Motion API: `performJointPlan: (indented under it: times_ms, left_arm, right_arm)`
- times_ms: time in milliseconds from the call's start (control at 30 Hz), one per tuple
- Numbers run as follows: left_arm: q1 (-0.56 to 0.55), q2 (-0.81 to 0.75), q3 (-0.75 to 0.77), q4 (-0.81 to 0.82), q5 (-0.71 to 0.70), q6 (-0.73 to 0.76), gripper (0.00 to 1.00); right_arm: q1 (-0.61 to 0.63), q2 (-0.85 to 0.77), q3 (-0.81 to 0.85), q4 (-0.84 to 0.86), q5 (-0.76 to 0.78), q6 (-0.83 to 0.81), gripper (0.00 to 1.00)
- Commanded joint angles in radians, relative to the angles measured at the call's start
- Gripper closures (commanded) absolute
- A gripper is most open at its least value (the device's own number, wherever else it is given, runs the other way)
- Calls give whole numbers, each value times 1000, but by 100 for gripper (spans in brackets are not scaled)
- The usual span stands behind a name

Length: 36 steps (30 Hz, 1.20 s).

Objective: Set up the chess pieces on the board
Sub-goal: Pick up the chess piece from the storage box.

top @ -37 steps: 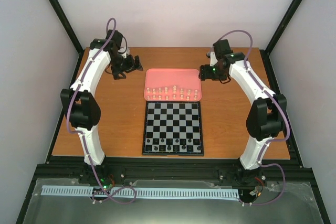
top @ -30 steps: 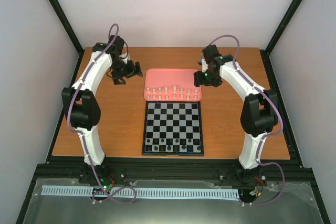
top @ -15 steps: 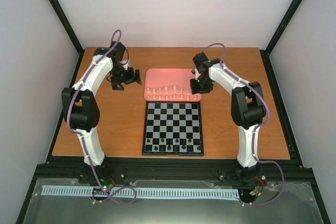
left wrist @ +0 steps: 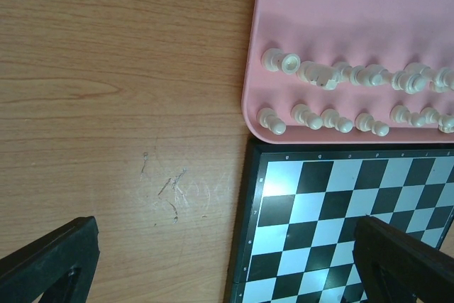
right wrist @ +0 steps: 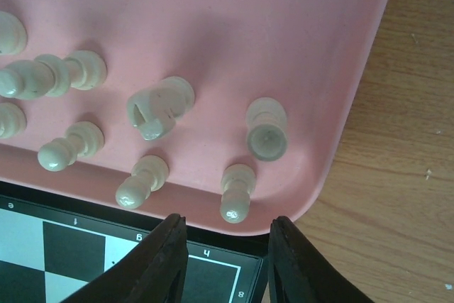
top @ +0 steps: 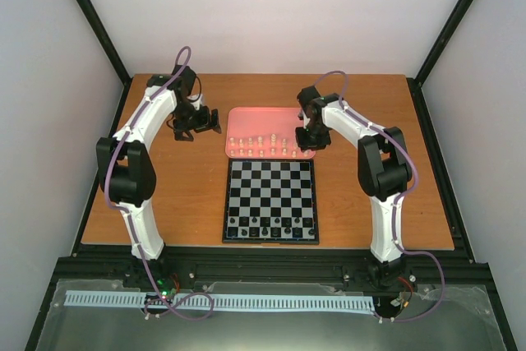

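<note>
Right pincer (right wrist: 225,243) hangs part-open, empty, above a cream pawn (right wrist: 237,193) in the pink tray (right wrist: 312,47). Left pincer (left wrist: 223,253) gapes wide, empty.

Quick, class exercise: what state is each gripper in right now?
Black-fingered left gripper: open, empty.
Black-fingered right gripper: partly open, empty, above cream chess piece in pink tray.

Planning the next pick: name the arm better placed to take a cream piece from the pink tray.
Right: the right end effector hangs over cream pieces in the tray; the left end effector is over table.
</note>
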Motion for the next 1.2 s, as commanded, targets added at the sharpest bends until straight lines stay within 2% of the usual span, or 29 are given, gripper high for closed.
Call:
performJointPlan:
  times_ms: [0,767,867,1067,1167]
  left_arm:
    - [-3,-8,1,-1,5,23,0]
    - [-3,-9,-5,-3,-6,27,0]
    - [-4,-8,-5,-4,-6,27,0]
    - [-3,-6,-4,-6,-6,29,0]
    - [-3,-3,-2,-7,-7,29,0]
  right_arm:
    - [5,9,-9,-3,19,18,67]
    - [6,78,26,3,22,15,77]
    - [6,84,32,3,23,13,81]
    - [6,95,47,-4,25,7,94]
    - [6,88,58,-18,22,1,97]
